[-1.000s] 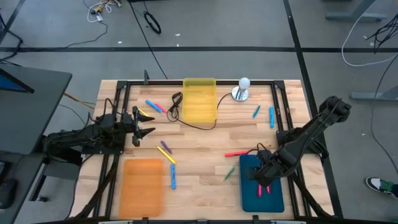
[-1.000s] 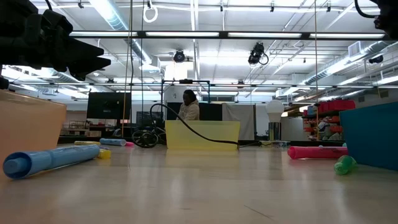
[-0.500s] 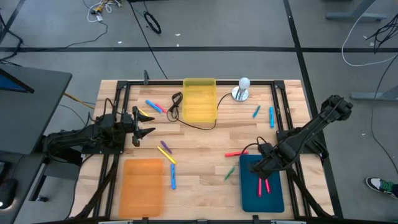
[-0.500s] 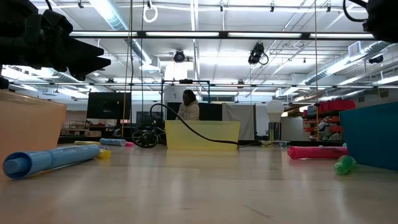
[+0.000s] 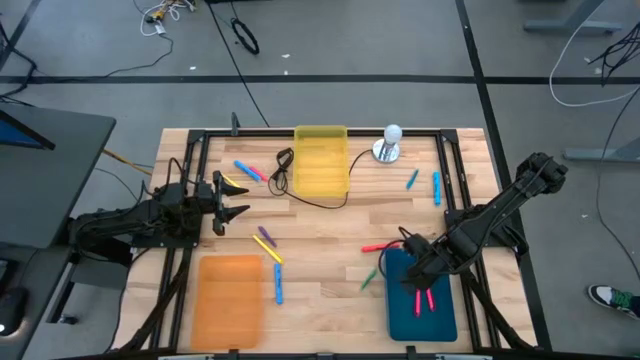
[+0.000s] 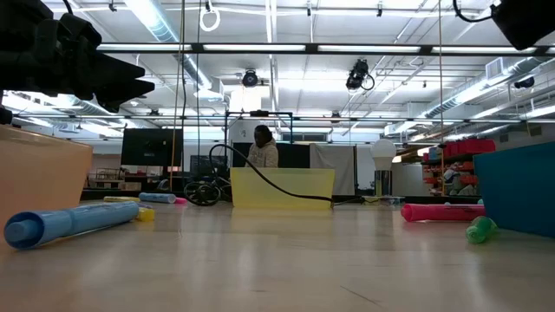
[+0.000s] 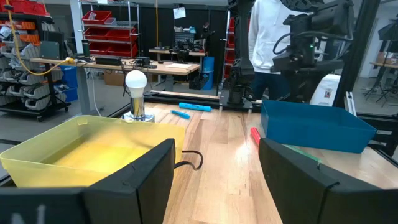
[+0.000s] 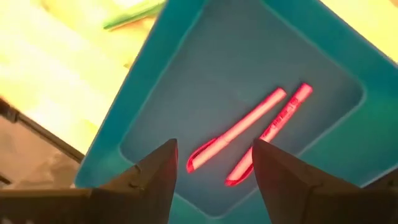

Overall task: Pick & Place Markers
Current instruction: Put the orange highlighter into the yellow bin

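Note:
Two pink markers (image 8: 249, 134) lie side by side on the floor of the teal tray (image 5: 440, 325). My right gripper (image 5: 410, 258) hovers open over the tray's far-left corner, and the markers show beyond its fingers (image 8: 214, 180). A pink marker (image 5: 380, 246) and a green one (image 5: 370, 277) lie on the table just left of the tray. Blue markers (image 5: 437, 187) lie farther back. Yellow, purple and blue markers (image 5: 268, 250) lie mid-table. My left gripper (image 5: 232, 200) waits open above the table's left part, beside a yellow marker (image 5: 235, 185).
A yellow tray (image 5: 320, 160) sits at the far edge with a thin black cable (image 5: 300, 195) looping past it. An orange tray (image 5: 230, 300) sits near left. A white ball on a metal base (image 5: 388, 145) stands far centre. A person stands in the room behind (image 6: 263, 146).
My right gripper has drawn back from over the two pink markers toward the teal tray's far-left corner, so both markers now show in full on the tray floor. The left arm has kept still.

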### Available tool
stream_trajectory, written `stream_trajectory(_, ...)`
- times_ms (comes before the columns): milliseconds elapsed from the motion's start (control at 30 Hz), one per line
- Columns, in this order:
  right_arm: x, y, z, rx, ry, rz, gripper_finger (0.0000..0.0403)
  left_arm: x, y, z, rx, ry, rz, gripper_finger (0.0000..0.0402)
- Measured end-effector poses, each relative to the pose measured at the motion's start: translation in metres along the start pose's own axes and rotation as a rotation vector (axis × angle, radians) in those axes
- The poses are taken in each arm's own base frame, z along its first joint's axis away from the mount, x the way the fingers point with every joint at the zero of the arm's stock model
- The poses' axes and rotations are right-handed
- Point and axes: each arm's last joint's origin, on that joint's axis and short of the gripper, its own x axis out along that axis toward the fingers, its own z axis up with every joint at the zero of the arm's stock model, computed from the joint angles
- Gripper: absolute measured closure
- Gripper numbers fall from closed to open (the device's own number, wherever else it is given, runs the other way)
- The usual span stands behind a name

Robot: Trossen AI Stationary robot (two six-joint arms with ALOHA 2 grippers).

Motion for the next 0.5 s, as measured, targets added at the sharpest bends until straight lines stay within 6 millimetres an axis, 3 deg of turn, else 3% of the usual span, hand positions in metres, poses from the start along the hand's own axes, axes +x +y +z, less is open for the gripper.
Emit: stream_trajectory(500, -0.0012, -0.0015, 0.0031, -0.261, 0.002, -0.022, 0.0195, 0.0000, 0.0000, 0.0000, 0.000, 0.000, 0.000, 0.0163)
